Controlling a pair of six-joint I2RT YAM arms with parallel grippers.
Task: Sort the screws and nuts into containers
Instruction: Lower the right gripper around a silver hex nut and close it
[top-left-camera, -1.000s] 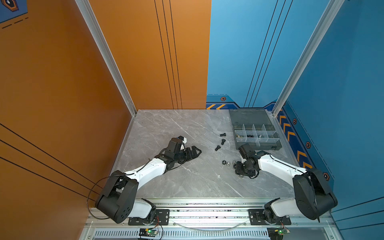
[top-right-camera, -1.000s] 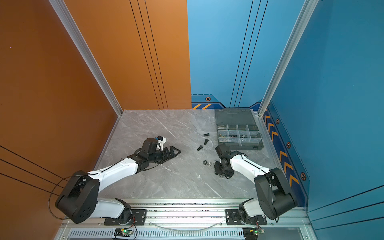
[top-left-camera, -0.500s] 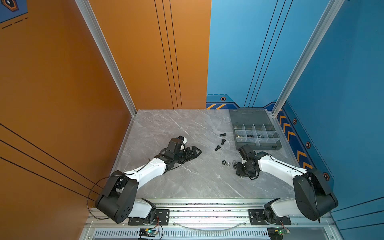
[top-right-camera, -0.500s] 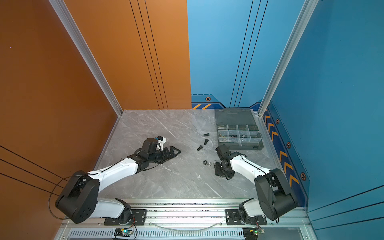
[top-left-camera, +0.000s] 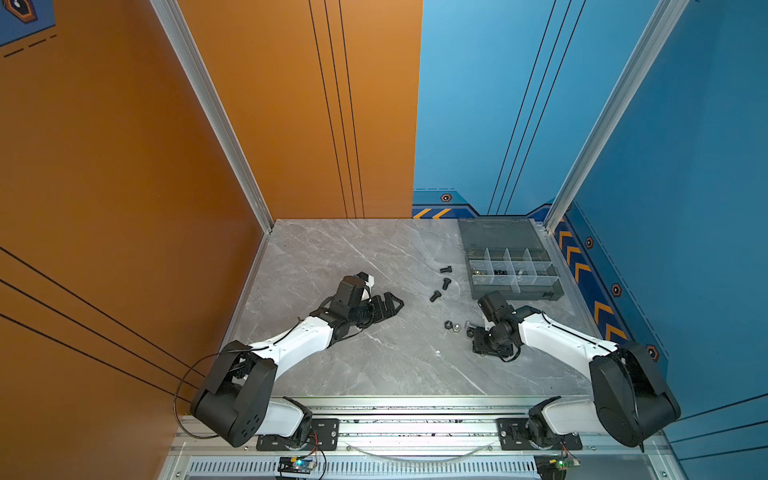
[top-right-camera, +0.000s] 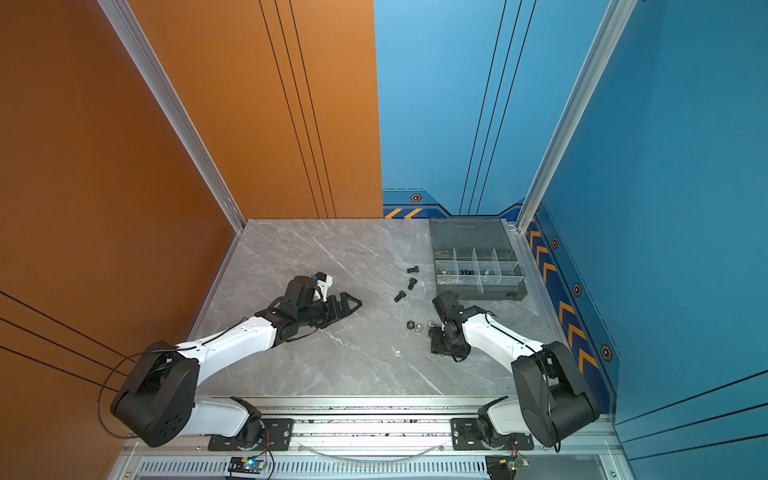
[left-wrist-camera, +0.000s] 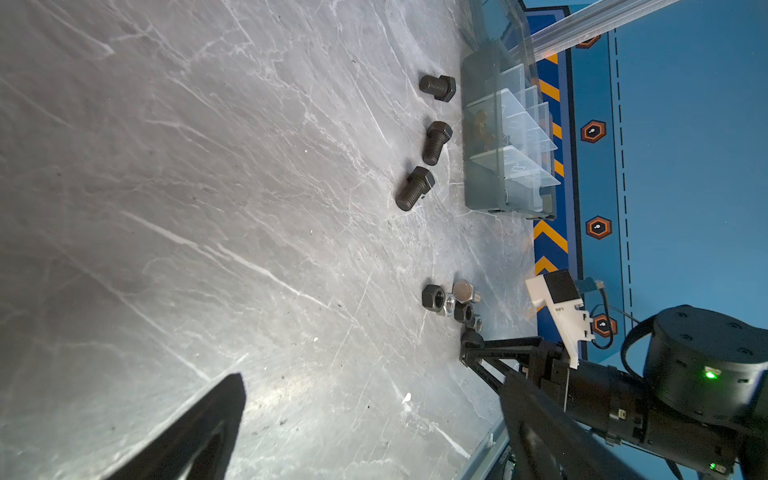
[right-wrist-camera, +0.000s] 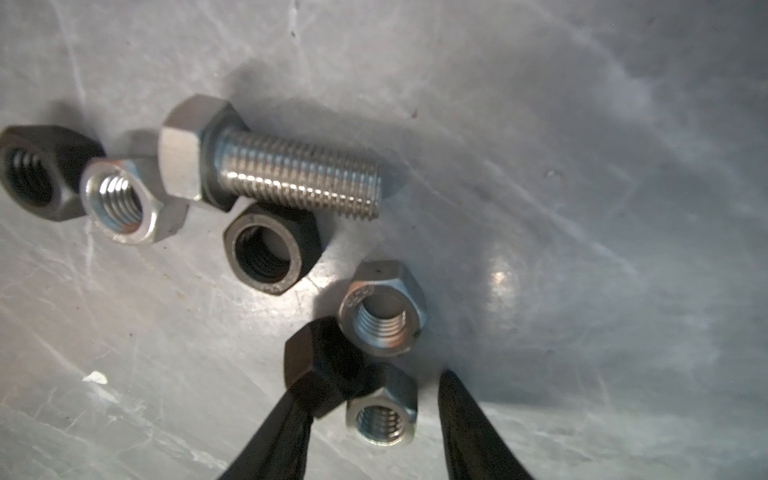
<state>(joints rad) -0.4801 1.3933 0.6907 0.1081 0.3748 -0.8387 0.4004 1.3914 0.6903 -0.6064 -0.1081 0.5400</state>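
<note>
Three black screws (top-left-camera: 446, 283) (left-wrist-camera: 436, 141) lie loose left of the grey organizer's containers (top-left-camera: 515, 287) (top-right-camera: 478, 291). A silver screw (right-wrist-camera: 291, 174) lies in a cluster of black and silver nuts (top-left-camera: 452, 326) (left-wrist-camera: 440, 299). My right gripper (right-wrist-camera: 378, 390) (top-left-camera: 471, 330) is low over that cluster and open. A silver nut (right-wrist-camera: 382, 415) sits between its fingers, with a gap to one finger. A black nut (right-wrist-camera: 320, 374) rests against the other fingertip. My left gripper (top-left-camera: 390, 305) (left-wrist-camera: 374, 386) is held open above the table, left of the screws, with nothing in it.
The organizer's lid (top-left-camera: 498, 232) lies flat and open toward the back wall. Some compartments hold small brass, black and silver parts (top-left-camera: 498, 272). The cell's walls close in the marble table (top-left-camera: 332, 257) on the left, back and right.
</note>
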